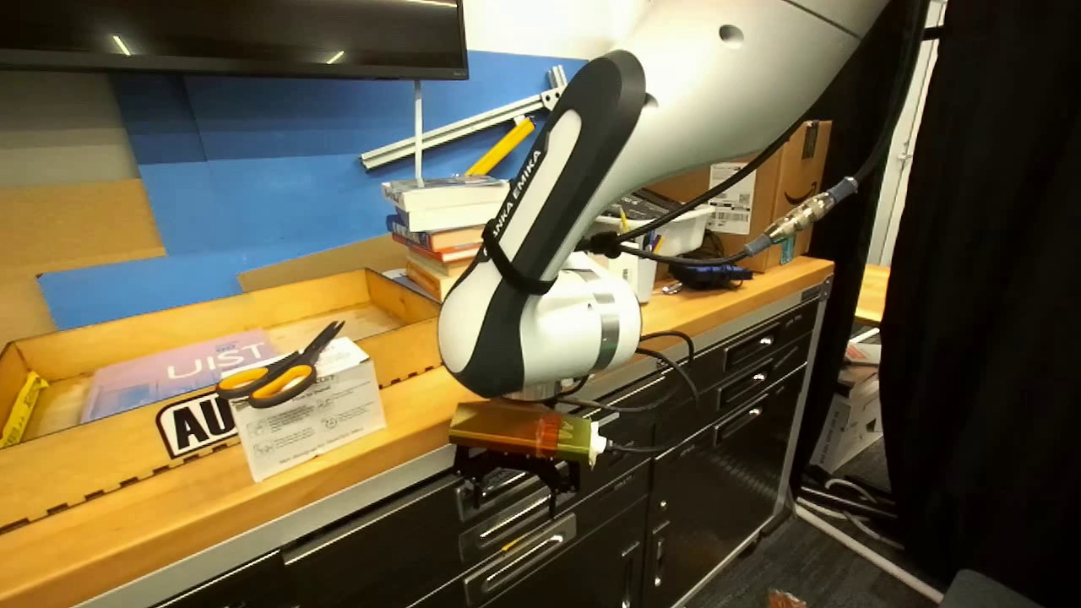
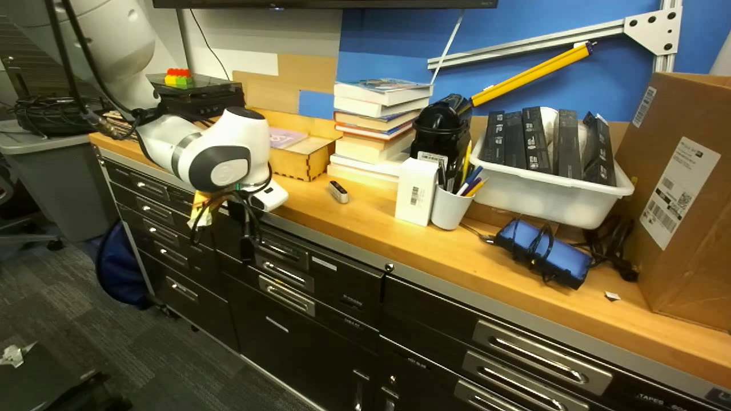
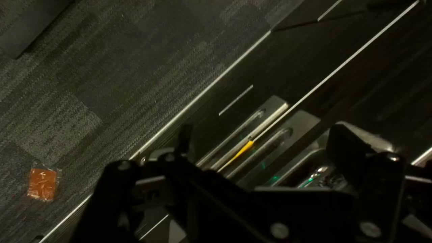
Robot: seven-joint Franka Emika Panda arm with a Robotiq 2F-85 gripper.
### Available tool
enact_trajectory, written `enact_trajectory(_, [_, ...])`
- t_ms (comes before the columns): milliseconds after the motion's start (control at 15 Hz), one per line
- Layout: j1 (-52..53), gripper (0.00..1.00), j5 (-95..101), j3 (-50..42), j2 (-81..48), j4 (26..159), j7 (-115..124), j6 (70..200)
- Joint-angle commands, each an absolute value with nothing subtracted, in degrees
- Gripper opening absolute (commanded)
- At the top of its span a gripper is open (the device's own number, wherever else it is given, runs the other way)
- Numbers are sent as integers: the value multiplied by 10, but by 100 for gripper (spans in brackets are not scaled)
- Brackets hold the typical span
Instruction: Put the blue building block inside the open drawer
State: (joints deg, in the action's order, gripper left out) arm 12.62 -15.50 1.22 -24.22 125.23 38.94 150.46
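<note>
The blue building block does not show in any view. My gripper [image 1: 515, 500] hangs in front of the bench's dark cabinet, close to the drawer handles. In the wrist view the two black fingers of the gripper [image 3: 266, 141] stand wide apart, with nothing between them. The gripper is dark in an exterior view [image 2: 247, 254]. Below it are several dark drawers with silver handles [image 1: 519, 557]; the handles also show in the wrist view [image 3: 243, 135]. No drawer is clearly open in these views; part of the top drawer is hidden behind the gripper.
A thin yellow piece [image 3: 239, 152] lies at a drawer edge between handles. On the wooden bench stand a white box with scissors [image 1: 312, 422], a wooden tray [image 1: 405, 338], books [image 2: 374, 125] and a small device [image 2: 338, 192]. An orange packet [image 3: 42, 184] lies on the floor.
</note>
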Motion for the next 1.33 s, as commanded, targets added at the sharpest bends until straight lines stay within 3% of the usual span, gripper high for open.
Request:
enact_trajectory(0, [191,100,-82,-34,-197,1293,512,1585])
enact_trajectory(200, [278,100,23,-112,-151,1339,640,1619])
enact_trajectory(333, [257,100,82,-76,-102,1342,631,1527])
enact_trajectory(600, [188,100,-8,38,-4,1328,466,1360])
enact_trajectory(1000, [151,100,-62,81,58,1205,264,1103])
enact_trajectory(1067, [147,100,-56,92,56,1246,319,1161])
enact_trajectory(1267, [137,100,-56,99,60,1241,312,1147])
